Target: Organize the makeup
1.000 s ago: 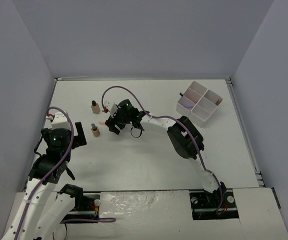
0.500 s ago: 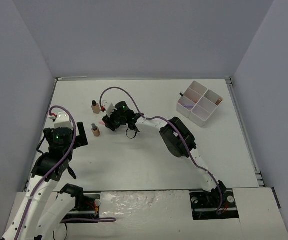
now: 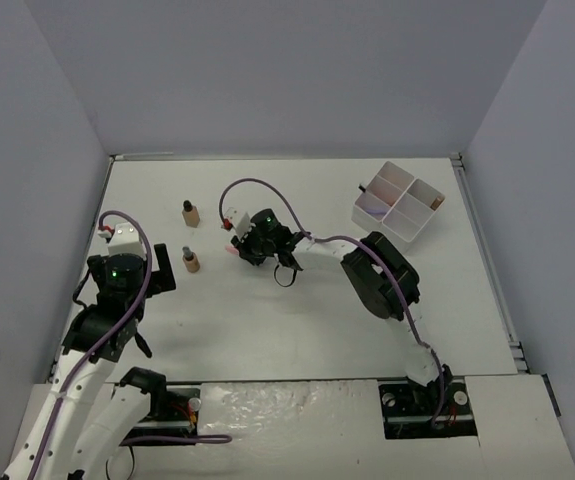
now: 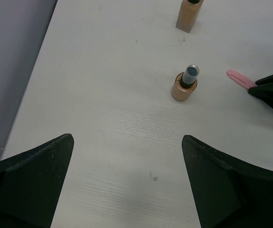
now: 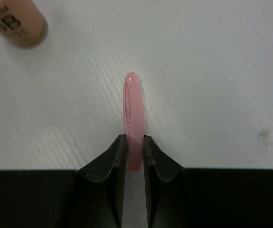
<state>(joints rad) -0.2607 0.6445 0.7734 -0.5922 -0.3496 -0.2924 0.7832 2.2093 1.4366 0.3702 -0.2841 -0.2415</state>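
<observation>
Pink pencil (image 5: 134,114) low at bench (image 3: 297,320) left-centre, well apart from white tray (image 3: 395,238) at far right; probably being gripped for carrying there. Cannot tell if lifted.
Right pincer (image 5: 135,142): nearly closed, jaws clamping pencil's near end, tip protruding.
Left pincer (image 4: 127,137): spread wide, empty, facing near bottle (image 4: 185,84) and far bottle (image 4: 189,14), both upright.
</observation>
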